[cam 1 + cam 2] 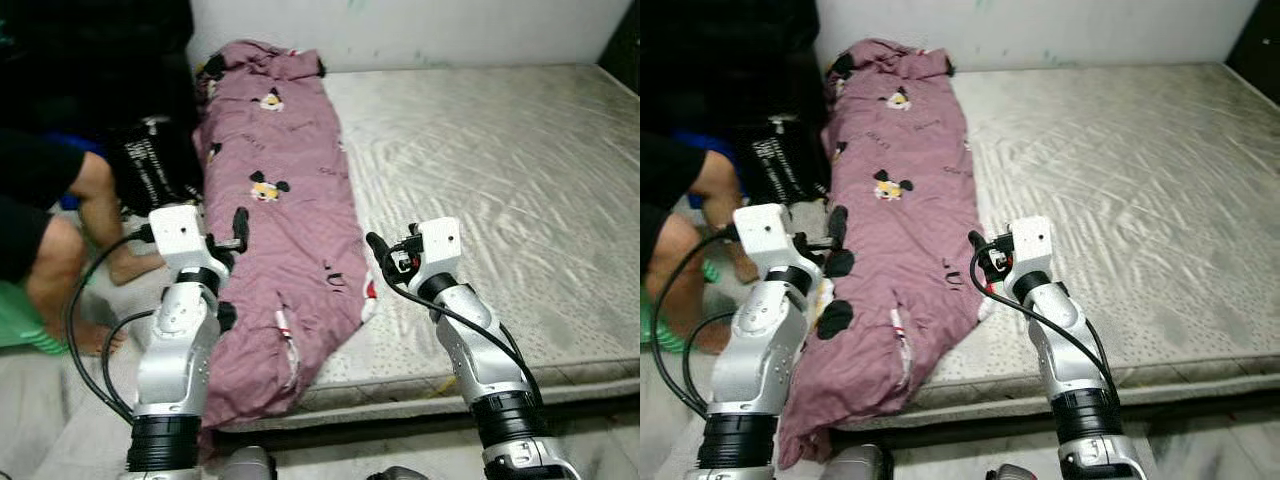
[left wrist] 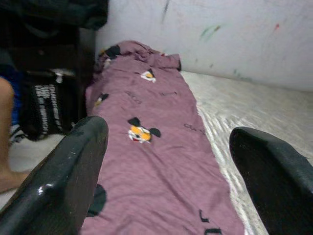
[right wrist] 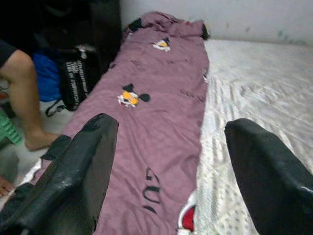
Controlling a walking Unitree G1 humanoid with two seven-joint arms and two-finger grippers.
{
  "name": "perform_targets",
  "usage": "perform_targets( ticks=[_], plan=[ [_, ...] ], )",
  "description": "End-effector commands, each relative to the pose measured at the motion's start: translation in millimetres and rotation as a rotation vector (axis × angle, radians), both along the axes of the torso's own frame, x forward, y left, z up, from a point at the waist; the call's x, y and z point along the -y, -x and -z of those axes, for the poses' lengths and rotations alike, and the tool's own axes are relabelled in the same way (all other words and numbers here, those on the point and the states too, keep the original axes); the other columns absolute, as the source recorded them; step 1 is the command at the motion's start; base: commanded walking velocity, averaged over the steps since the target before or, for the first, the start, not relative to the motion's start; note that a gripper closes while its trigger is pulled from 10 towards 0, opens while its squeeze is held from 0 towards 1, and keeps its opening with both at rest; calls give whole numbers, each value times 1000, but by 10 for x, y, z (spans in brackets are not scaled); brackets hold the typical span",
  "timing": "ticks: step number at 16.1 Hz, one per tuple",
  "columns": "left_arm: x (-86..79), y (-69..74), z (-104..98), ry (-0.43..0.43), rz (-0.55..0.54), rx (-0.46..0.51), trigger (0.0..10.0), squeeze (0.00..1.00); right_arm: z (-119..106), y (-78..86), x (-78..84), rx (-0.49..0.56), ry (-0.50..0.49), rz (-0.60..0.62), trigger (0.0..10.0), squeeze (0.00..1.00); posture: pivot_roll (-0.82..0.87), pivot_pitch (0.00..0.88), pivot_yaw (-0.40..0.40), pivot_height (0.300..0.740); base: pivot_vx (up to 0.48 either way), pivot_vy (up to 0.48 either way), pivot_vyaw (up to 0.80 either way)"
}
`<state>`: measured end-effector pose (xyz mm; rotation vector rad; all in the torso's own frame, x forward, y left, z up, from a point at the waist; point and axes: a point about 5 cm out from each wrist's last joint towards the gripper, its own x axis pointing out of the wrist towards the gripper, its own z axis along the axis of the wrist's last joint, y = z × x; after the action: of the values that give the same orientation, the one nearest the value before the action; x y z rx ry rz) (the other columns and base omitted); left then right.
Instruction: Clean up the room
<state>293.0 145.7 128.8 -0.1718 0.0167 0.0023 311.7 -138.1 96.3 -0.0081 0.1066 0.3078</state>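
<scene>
Mauve blanket [image 1: 285,210], cartoon-mouse print; off-white mattress [image 1: 500,180]; black bag [image 1: 150,165], white lettering.

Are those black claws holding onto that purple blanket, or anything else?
Nothing is held. The left gripper and right gripper are both open, the left hovering over the near end of the purple blanket on the mattress, the right just to the right of the blanket.

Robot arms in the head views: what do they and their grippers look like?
Both arms are silver metal with black ribbed collars low down and white box-shaped wrist housings. Black cables loop beside each. The left gripper and right gripper each have two long, glossy black fingers with rounded tips.
</scene>
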Motion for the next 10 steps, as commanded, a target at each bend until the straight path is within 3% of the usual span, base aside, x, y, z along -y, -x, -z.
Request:
perform_targets(
  ticks=[1, 3, 6, 9, 10],
  plan=[
    [-6, -2, -60, -21, 6, 20, 10000, 0, -58, -42, -13, 13, -10, 8, 10000, 0, 14, 28, 5, 740, 0, 0, -631],
    [-55, -22, -32, -25, -5, 14, 10000, 0, -109, -23, -73, 64, 22, -28, 10000, 0, 0, 44, -4, 740, 0, 0, -400],
    [-33, -15, -40, -18, -15, 14, 10000, 0, -94, -42, -19, 55, 68, -5, 10000, 0, 0, 46, -5, 740, 0, 0, 765],
    [-29, -22, -38, -18, -8, 15, 10000, 0, -127, -59, -29, 64, 30, 7, 10000, 0, -4, 47, 0, 740, 0, 0, 785],
    [-34, -26, -42, -18, -8, 17, 10000, 0, -130, -59, -28, 57, 8, 19, 10000, 0, -5, 52, 0, 740, 0, 0, 0]
  ],
)
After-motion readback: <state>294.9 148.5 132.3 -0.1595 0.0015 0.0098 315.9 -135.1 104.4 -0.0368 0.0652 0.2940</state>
